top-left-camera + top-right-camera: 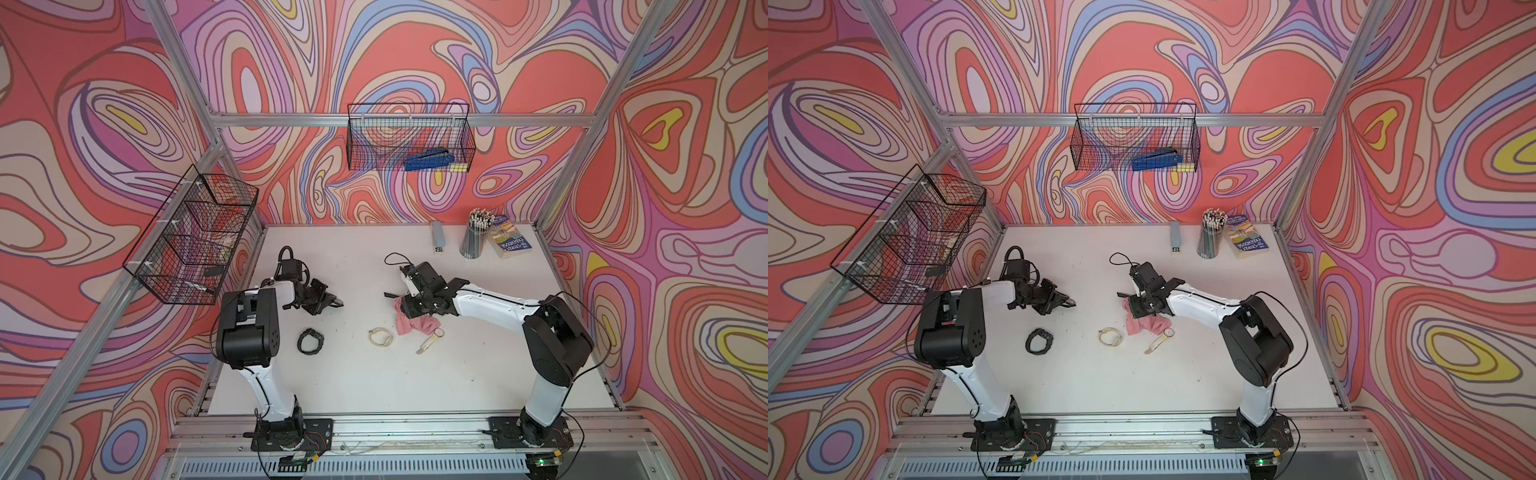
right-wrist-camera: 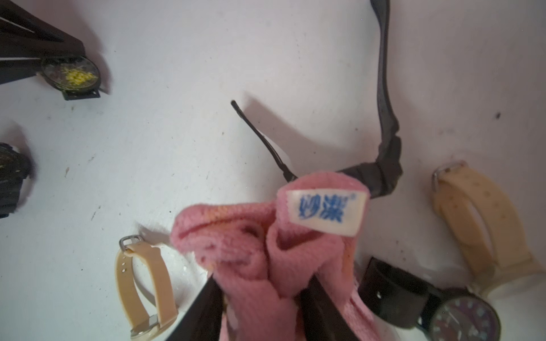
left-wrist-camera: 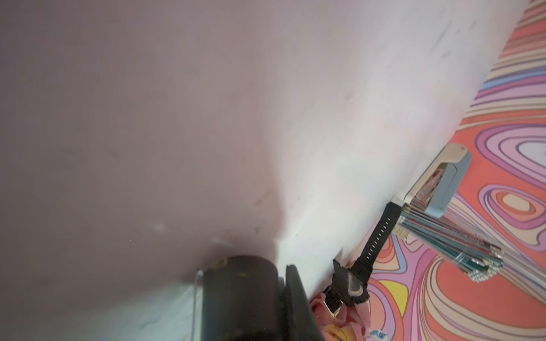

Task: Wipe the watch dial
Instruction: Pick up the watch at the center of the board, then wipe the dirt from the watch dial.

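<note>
My left gripper [image 1: 332, 302] is shut on a black watch [image 2: 71, 75] whose round dial is speckled with yellow. In the left wrist view that watch [image 3: 242, 295] shows as a dark round body beside one finger [image 3: 295, 301]. My right gripper [image 1: 403, 302] hovers right of centre, and its two fingers press on a bunched pink cloth [image 2: 266, 251] with a white label. The cloth [image 1: 411, 322] trails down onto the white table [image 1: 374, 386]. The two grippers are well apart, and the cloth does not touch the held watch.
On the table lie a black watch [image 1: 309, 340], a beige watch [image 1: 380, 336] and a gold one [image 1: 432, 338]. A long-strapped black watch [image 2: 384, 118] and a purple-dialled one [image 2: 464, 321] sit by the cloth. A stapler [image 1: 437, 237], pencil cup [image 1: 473, 239] and book [image 1: 505, 239] stand at the back.
</note>
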Tool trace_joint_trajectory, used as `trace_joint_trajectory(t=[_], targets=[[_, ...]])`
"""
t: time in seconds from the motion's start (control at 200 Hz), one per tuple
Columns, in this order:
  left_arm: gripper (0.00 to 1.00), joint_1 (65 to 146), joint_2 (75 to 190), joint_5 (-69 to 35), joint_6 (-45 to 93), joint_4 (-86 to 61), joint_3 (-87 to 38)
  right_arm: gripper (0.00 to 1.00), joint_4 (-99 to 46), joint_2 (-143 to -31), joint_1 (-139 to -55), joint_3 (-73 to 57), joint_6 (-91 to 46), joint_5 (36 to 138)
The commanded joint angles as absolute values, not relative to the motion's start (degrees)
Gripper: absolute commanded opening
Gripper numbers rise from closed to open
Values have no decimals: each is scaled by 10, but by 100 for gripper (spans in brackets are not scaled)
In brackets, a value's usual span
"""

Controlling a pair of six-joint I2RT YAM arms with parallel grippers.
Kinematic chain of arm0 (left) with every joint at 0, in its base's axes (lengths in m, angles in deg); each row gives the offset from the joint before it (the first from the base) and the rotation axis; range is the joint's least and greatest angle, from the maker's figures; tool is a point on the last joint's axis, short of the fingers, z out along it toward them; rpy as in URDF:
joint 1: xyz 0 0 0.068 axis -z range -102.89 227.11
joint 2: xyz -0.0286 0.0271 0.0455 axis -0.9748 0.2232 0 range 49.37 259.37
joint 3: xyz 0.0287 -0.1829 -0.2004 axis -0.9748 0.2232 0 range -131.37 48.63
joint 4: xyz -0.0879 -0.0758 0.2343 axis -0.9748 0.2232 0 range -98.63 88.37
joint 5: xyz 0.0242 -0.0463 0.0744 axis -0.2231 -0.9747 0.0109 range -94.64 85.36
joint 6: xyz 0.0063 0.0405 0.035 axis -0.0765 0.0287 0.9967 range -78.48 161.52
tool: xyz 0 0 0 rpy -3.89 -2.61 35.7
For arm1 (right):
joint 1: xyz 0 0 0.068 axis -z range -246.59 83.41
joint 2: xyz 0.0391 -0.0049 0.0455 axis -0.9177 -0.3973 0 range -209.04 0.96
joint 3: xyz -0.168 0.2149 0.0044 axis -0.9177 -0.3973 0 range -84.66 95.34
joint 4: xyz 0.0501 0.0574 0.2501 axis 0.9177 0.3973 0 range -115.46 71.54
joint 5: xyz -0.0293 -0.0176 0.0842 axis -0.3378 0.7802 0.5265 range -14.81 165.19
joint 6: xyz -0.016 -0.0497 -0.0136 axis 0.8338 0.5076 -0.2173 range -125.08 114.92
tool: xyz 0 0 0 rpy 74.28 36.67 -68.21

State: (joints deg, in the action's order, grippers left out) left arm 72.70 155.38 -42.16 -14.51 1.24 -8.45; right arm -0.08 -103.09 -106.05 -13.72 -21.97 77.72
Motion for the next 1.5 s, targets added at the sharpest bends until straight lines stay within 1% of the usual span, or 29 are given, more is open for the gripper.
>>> trace_joint_trajectory(t=[0.0,0.105,0.26,0.451,0.556,0.601,0.681,0.736,0.806,0.841,0.891,1.007,1.107,1.262,1.372,1.497], targets=[[0,757,1537,-443,-125,-83,-71,49,44,-1033,-1058,-103,-218,737],[0,783,1539,-436,-136,-132,-62,53,77,-1048,-1059,-82,-225,727],[0,819,1555,-418,-159,-207,-49,56,88,-1073,-1059,-63,-246,751],[0,852,1570,-404,-175,-277,-24,56,131,-1147,-1060,-14,-257,750],[0,857,1571,-403,-173,-300,-8,55,124,-1165,-1063,-7,-258,761],[0,860,1573,-405,-169,-302,-5,53,125,-1175,-1063,-3,-259,768],[0,864,1572,-404,-163,-311,3,42,137,-1195,-1063,10,-255,783],[0,867,1571,-404,-166,-328,11,30,136,-1200,-1063,9,-256,789],[0,871,1572,-405,-170,-348,21,13,129,-1194,-1064,2,-257,790],[0,871,1574,-406,-169,-348,22,7,123,-1186,-1063,-3,-257,787],[0,873,1577,-410,-166,-353,25,1,111,-1170,-1063,-5,-256,789],[0,876,1581,-409,-161,-352,31,0,85,-1139,-1065,9,-250,810],[0,878,1583,-407,-159,-356,39,0,74,-1143,-1071,50,-247,830],[0,880,1586,-404,-160,-361,46,0,69,-1197,-1075,116,-252,862],[0,881,1589,-404,-158,-363,49,0,48,-1224,-1077,138,-256,876],[0,882,1592,-400,-161,-362,50,0,68,-1273,-1080,176,-256,886]])
